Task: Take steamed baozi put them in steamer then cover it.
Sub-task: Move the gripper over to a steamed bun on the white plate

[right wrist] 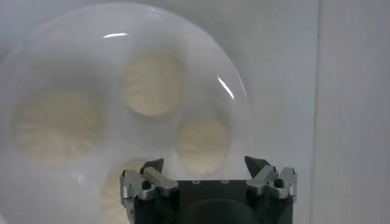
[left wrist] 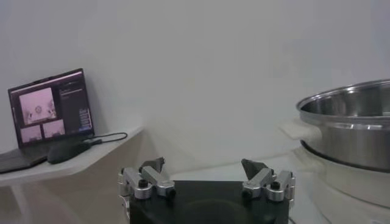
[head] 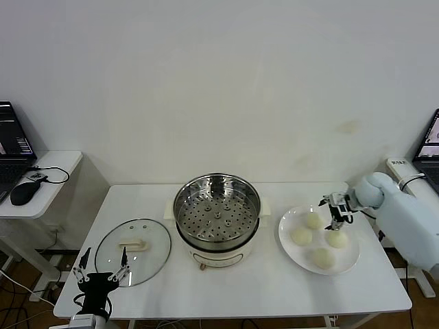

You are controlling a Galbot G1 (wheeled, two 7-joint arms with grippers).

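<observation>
On the far left, a side table [head: 58, 164] is seen carrying a laptop [head: 12, 147] and a dark mouse [head: 25, 192]. Nearer, at the front left corner of the white table [head: 226, 288], the left gripper [head: 103, 275] is held well above the table with its fingers spread apart and nothing between them. Just beyond it, the cover [head: 132, 251] is laid flat on the table, its cream handle facing up. From the left wrist view, the same gripper [left wrist: 207, 171] is shown open, with the laptop [left wrist: 49, 112] in the background and the steamer's steel wall [left wrist: 353, 125] to one side.

At the middle of the table, the steamer [head: 217, 218] is set on its white base, uncovered, and its perforated tray is seen bare of buns.

To the right of it, a white plate [head: 291, 243] is placed near the steamer but apart from it, and the four steamed baozi [head: 302, 236] are gathered on it. The right gripper [head: 335, 214] is held over the far side of the plate, pointing down, just above the buns. From the right wrist view, its fingers [right wrist: 152, 165] are seen parted and empty, with the baozi [right wrist: 152, 83] lying on the plate [right wrist: 241, 91] below. A second laptop [head: 431, 145] is partly visible at the right edge.
</observation>
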